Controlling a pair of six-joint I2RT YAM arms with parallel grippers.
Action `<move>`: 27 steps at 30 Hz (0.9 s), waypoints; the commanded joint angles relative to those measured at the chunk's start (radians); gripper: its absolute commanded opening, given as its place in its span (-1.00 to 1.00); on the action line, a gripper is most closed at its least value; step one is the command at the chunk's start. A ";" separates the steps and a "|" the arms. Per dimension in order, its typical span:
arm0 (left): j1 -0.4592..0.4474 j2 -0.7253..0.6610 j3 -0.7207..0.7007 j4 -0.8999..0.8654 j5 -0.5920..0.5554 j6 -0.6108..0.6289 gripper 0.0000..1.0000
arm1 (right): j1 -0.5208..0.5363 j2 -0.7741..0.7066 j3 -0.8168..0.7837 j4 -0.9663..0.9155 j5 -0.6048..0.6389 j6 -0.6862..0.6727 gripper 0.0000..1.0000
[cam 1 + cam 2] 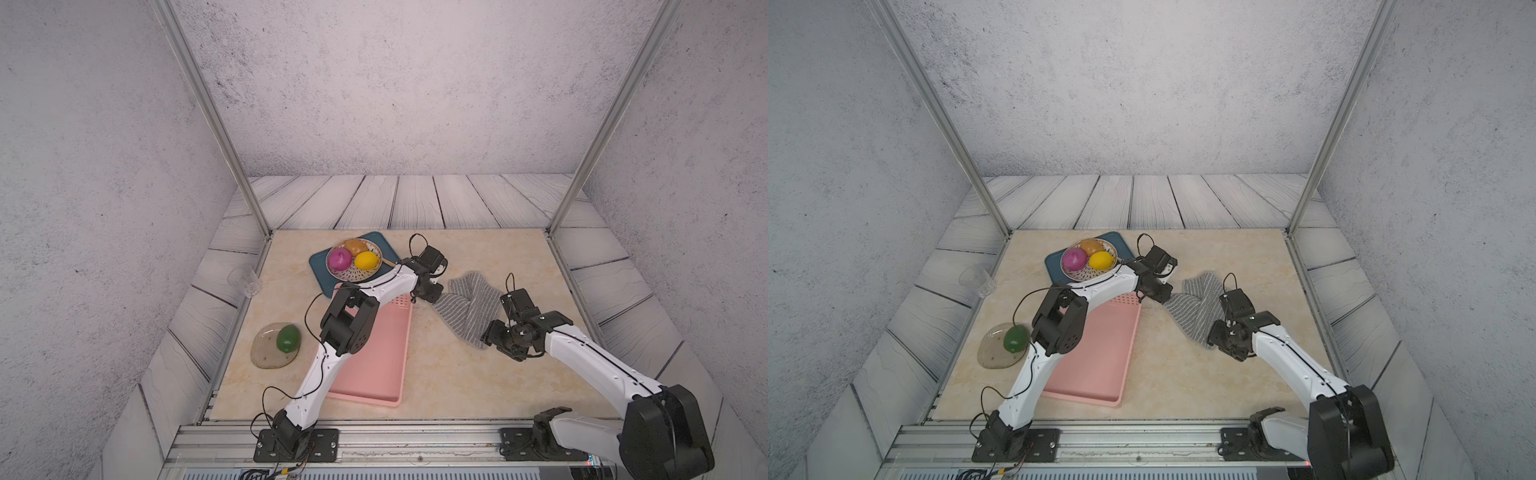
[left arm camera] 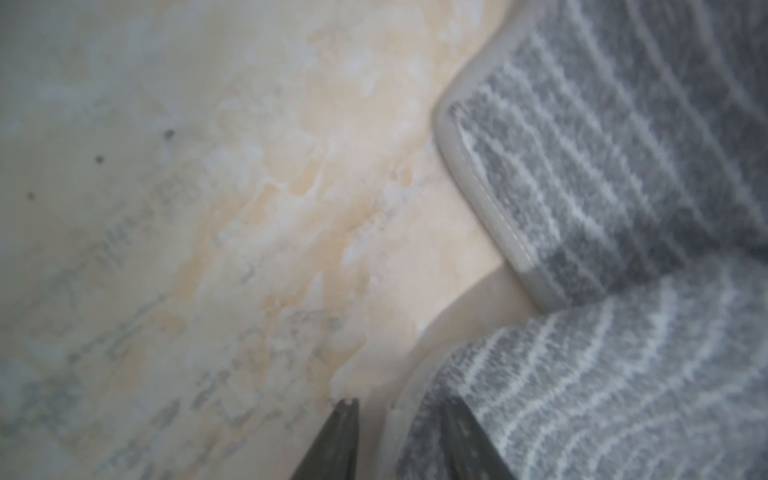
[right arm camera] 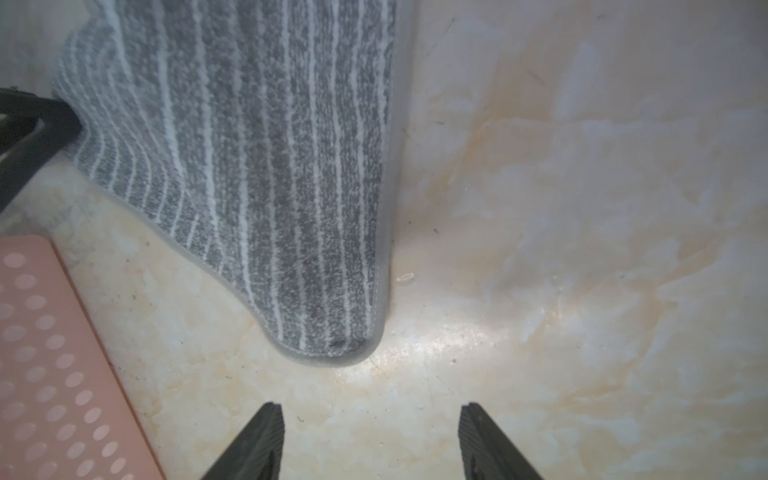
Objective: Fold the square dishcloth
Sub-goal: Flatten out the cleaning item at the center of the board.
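Grey striped cloth [image 1: 469, 309] sits on the table [image 1: 457, 390], just right of the basket [image 1: 374, 365], between the two arms. It's not flat. It's rumpled with a ridge through the middle, and the left wrist view shows one hemmed layer lapping over another. My read: we're at the pick-up/straighten stage, with no clean fold made yet.

Left claw [image 2: 399, 403] is down at the cloth's corner on the basket side, with the arm reaching across the basket's far end to get there. The jaws stand narrow, astride the hem, one finger on the bare-table side and the other on the cloth side. A small gap shows between them and the view is blurry, so I can't tell whether it's pinching the hem or only bracketing it.

Right claw [image 3: 370, 405] is released: jaws wide, nothing between them but table. The cloth's near rounded corner lies flat just ahead of the tips, roughly between them and apart from both.

Why this layout, as I judge it: one claw per neighbouring corner of the same edge, so both corners can lift together and carry across to the opposite edge. The right one is lined up on the corner's point so the hem feeds straight into the gap.

Risk: that corner lies flat on a slick top, so the lower finger may shove it rather than get under it.
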 commanded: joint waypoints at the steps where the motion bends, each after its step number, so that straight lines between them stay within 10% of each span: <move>1: -0.002 0.037 0.016 -0.050 0.010 0.008 -0.60 | 0.005 0.033 -0.016 0.018 0.027 0.020 0.30; 4: -0.001 0.031 0.023 -0.050 0.001 0.008 -1.00 | 0.006 0.070 -0.006 0.019 0.048 0.031 0.27; 18: -0.001 -0.058 -0.048 0.010 -0.029 -0.030 -1.00 | 0.006 0.192 -0.034 0.145 -0.002 0.049 -0.02; 27: -0.001 -0.096 -0.051 0.028 -0.048 -0.044 -1.00 | 0.007 0.210 -0.052 0.166 -0.023 0.049 -0.66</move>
